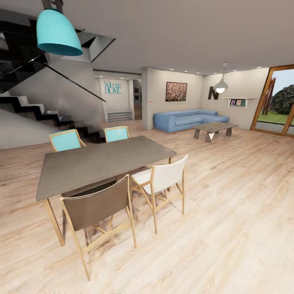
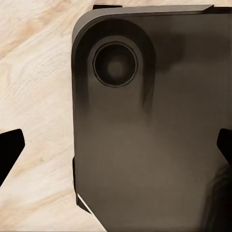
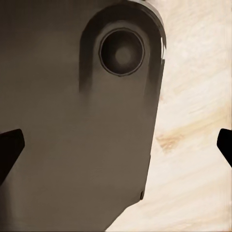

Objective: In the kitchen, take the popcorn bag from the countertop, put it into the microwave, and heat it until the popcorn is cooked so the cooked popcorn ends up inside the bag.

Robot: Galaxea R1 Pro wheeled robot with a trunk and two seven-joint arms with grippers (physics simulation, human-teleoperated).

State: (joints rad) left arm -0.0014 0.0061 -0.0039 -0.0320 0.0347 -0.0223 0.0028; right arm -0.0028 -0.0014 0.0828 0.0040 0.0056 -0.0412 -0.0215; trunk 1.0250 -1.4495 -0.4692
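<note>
1. Pale wood flooring [image 1: 228,228] runs through an open living and dining room, past a long grey dining table [image 1: 102,161] ringed by chairs and a blue corner sofa [image 1: 185,119] further off — no kitchen or popcorn bag here.
2. Left gripper [image 2: 116,145] and right gripper [image 3: 116,145]: dark fingertips spread wide, nothing between them, each above the robot's dark base.
3. Judged from the task alone, a paper bag should be light and crushable — best taken gently around its midsection.

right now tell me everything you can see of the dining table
The dining table is a long rectangle with a flat, matte grey-brown top and slim, splayed light wooden legs. It stands level on the pale wood plank floor. Its top is bare. Four chairs are drawn up to it: two turquoise chairs on the far side, a brown chair and a white chair on the near side.
</note>
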